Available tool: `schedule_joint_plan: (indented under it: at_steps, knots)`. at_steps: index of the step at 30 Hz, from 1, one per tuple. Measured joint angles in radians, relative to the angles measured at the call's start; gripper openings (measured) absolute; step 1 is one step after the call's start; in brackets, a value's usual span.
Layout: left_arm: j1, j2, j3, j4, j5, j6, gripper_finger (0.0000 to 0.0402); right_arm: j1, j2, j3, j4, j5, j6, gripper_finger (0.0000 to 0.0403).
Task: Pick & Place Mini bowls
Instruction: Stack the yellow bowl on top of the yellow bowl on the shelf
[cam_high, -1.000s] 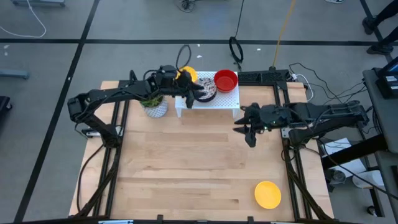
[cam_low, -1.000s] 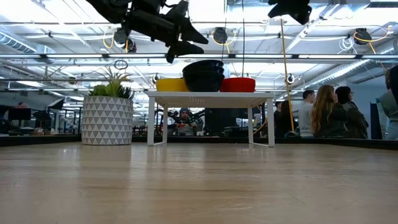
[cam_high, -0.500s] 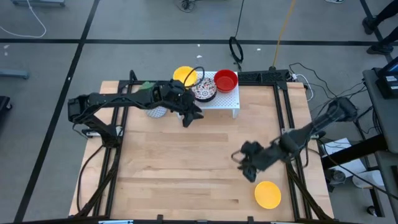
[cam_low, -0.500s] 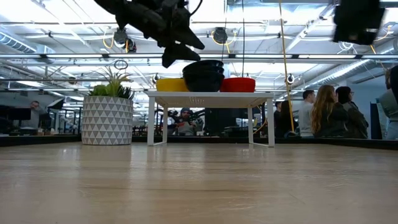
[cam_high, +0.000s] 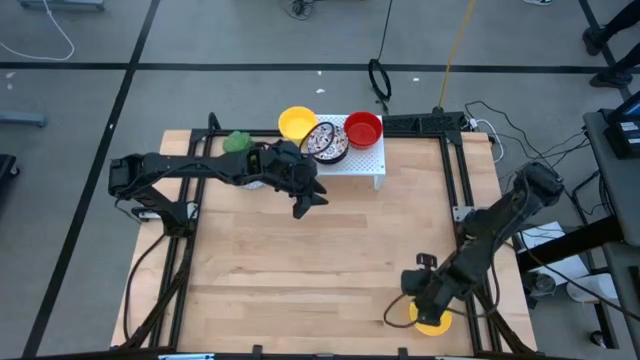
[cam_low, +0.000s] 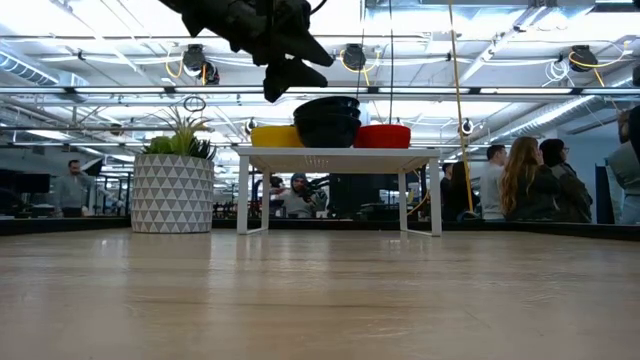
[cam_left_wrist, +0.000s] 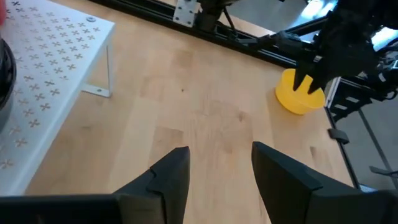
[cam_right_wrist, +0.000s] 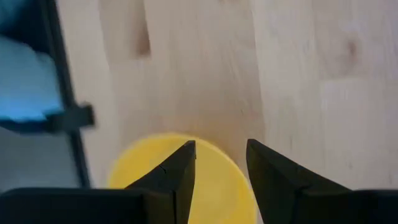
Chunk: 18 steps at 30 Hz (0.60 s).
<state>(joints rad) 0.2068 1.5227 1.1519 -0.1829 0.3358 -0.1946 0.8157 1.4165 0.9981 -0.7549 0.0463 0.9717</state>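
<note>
Right end effector (cam_high: 415, 310) hangs directly over the lone yellow bowl (cam_high: 432, 320) near the front right corner of the bench (cam_high: 300, 260); in its wrist view the two fingers stand apart with the bowl's rim (cam_right_wrist: 180, 180) just beyond them, nothing gripped. Left end effector (cam_high: 305, 203) hovers above bare wood just in front of the white rack (cam_high: 365, 160), fingers apart and empty.

On the rack sit the other bowls: a yellow one (cam_high: 297, 122), a patterned one (cam_high: 326, 142) and a red one (cam_high: 363, 128).

The likely next step is a descent onto the yellow bowl's rim. The risks, as I judge them:
- The bowl sits close to the bench edge and the frame rail; a finger that lands on top of the rim instead of straddling it could push the bowl outward and off.
- A smooth, curved wall may slip from a shallow pinch during the lift.
- The rack is already crowded, so a carried bowl could knock its neighbours.
</note>
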Motion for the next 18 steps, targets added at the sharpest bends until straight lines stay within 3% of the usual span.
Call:
schedule_joint_plan:
  at_steps: [6,18]
  knots:
    - [-0.013,0.000,0.000,0.000,-0.005,-0.002,0.0175,0.027,0.048,0.000,-0.065,-0.106,-0.099,0.0130]
    - [-0.020,0.000,0.000,0.006,-0.006,-0.044,0.0175,0.028,0.137,0.000,-0.114,-0.100,-0.277,0.0130]
